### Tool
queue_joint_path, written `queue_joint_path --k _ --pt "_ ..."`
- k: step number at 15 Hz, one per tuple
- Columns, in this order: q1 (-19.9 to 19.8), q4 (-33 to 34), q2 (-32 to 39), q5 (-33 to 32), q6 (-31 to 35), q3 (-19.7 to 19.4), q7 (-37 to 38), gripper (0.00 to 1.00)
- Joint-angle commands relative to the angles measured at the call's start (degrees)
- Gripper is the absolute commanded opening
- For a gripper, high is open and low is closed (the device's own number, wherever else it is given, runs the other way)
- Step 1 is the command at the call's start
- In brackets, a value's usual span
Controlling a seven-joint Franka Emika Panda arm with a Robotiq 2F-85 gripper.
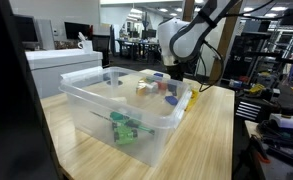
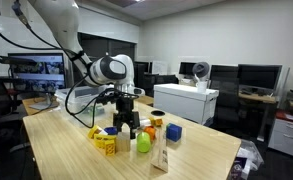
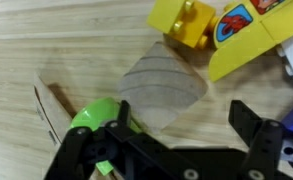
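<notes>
In the wrist view my gripper (image 3: 186, 128) is open, its two black fingers just above the wooden table. A pale wooden rounded block (image 3: 161, 85) lies between the fingers, closer to the left one, and is not gripped. A green piece (image 3: 94, 118) sits beside the left finger. A yellow brick (image 3: 190, 20) and a yellow piece with a red and blue sticker (image 3: 241, 38) lie beyond. In both exterior views the gripper (image 2: 126, 122) (image 1: 172, 72) hangs low over a cluster of toys.
A clear plastic bin (image 1: 86, 100) holding a green toy (image 1: 124, 128) stands on the table (image 1: 211, 140) in front of the toys. A yellow block (image 2: 106, 144), green piece (image 2: 143, 143), orange cube (image 2: 156, 125) and yellow cube (image 2: 174, 132) surround the gripper. Desks and monitors stand behind.
</notes>
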Motion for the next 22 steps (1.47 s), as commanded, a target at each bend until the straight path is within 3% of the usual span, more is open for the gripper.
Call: queue_joint_path --k 1,2,3,5,9,14,16,22 --pt "0.52 -2.02 -1.24 -0.35 -0.69 -0.63 1.67 1.0" --pt "0.54 -2.53 -1.59 -0.5 -0.95 -0.81 1.88 1.0" --pt "0.52 -3.13 -2.1 -0.63 -1.23 -1.01 1.9 0.75" --pt "0.49 -4.15 -3.26 -0.7 -2.21 -1.22 1.68 0.67" --pt "0.31 -6.08 -6.38 -1.28 -4.49 -1.58 1.5 0.36" --pt "0.47 -3.0 -11.73 2.88 -4.96 0.91 0.34 0.36" --pt "1.67 -0.37 -15.78 8.9 -4.73 4.55 -0.73 0.36" --pt "7.01 -0.59 -23.9 20.13 -3.49 12.02 -3.96 0.36"
